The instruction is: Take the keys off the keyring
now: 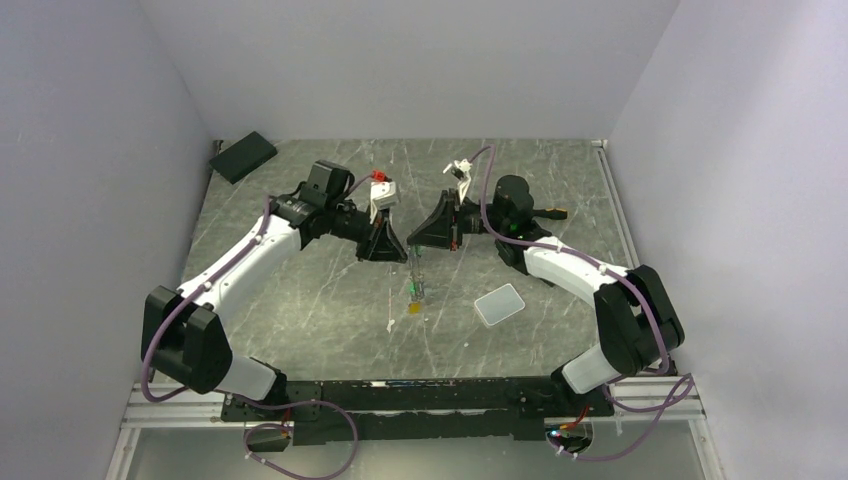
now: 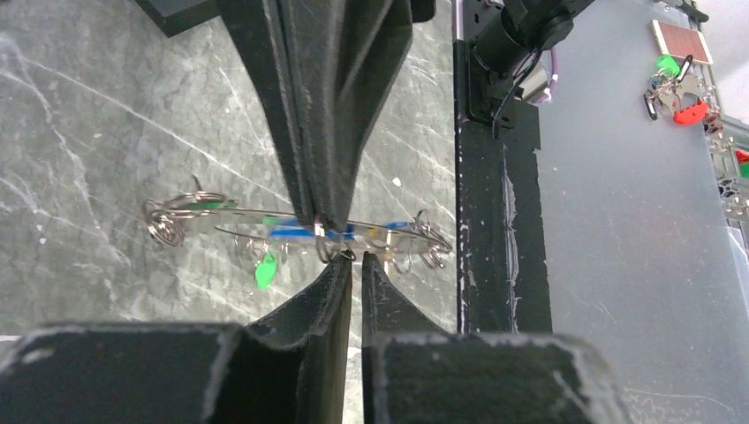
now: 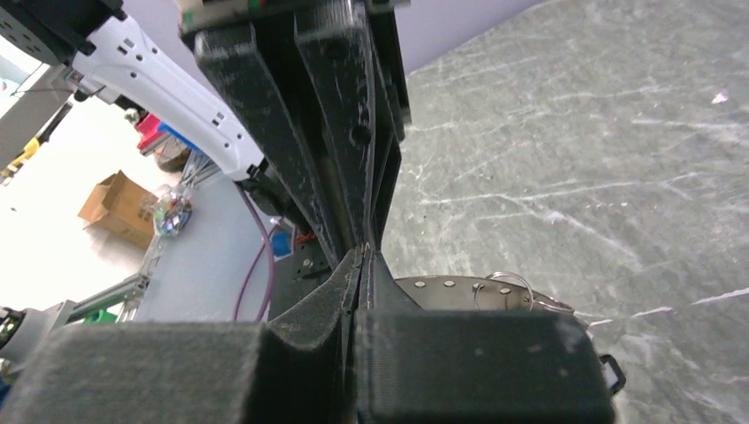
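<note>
Keyring (image 2: 252,212): held clear of the table (image 2: 88,106), pinched edge-on in the closed right gripper (image 2: 316,228). Left gripper (image 2: 355,261) tip to tip with it, parted only a crack, gripping nothing certain. Keys (image 3: 459,296) strung either side of the pinch; may snag, twisting the wire loose.

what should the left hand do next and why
Probably ease the left hand forward and close it on the small loop just past its tips: the right hand pinches the keyring, the keys hang on it, and the left fingers stand slightly apart, seemingly empty.
</note>
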Robot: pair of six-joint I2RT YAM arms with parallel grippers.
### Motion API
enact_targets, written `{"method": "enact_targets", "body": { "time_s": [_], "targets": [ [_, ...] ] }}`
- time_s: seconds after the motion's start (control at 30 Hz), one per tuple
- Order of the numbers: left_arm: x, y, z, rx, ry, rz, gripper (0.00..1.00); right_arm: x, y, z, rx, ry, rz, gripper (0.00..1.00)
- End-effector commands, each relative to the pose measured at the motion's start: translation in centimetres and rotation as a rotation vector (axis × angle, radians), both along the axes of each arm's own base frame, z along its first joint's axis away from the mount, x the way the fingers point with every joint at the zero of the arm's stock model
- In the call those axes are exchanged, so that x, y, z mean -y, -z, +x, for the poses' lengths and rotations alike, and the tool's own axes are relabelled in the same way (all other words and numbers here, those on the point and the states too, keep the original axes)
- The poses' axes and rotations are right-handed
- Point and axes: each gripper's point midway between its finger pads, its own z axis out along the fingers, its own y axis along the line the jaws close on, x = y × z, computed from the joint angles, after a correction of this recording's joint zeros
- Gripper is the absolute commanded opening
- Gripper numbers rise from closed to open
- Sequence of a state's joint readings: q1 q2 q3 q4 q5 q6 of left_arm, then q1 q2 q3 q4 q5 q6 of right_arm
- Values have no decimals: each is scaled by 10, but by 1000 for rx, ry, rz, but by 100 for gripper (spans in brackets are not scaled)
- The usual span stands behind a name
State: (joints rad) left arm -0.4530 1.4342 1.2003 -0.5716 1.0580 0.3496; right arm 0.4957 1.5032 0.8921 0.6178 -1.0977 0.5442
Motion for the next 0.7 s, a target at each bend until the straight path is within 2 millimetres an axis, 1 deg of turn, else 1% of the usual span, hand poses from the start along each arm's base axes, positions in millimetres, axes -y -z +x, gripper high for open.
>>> {"method": "enact_targets", "body": {
  "time_s": [0.0, 0.1, 0.13, 0.2, 0.3, 0.37, 0.43, 0.53, 0.67],
  "targets": [
    [3, -2, -20, -38, 49, -16, 13, 4, -50, 10, 170, 69, 124, 0],
    [2, -3, -20, -32, 50, -17, 9, 4, -50, 10, 169, 71, 126, 0],
    [1, -4, -21, -32, 51, -14, 10, 4, -49, 10, 170, 66, 127, 0],
    [-1, -9, -22, -29, 50, -18, 15, 5, -48, 8, 177, 56, 124, 0],
    [-13, -28, -15, -9, 23, -52, 19, 6, -46, 4, 194, 36, 117, 0],
    [-22, -44, -9, 14, -1, -92, 20, 7, -47, 0, 205, 18, 124, 0],
    [-27, -55, -6, 30, -14, -114, 20, 7, -49, -3, 210, 3, 135, 0],
    [-28, -60, 1, 25, -42, -127, 19, 7, -54, -7, 215, -11, 157, 0],
    [-23, -65, 6, -59, -65, -178, 20, 8, -56, -7, 207, -7, 176, 0]
  ]
}}
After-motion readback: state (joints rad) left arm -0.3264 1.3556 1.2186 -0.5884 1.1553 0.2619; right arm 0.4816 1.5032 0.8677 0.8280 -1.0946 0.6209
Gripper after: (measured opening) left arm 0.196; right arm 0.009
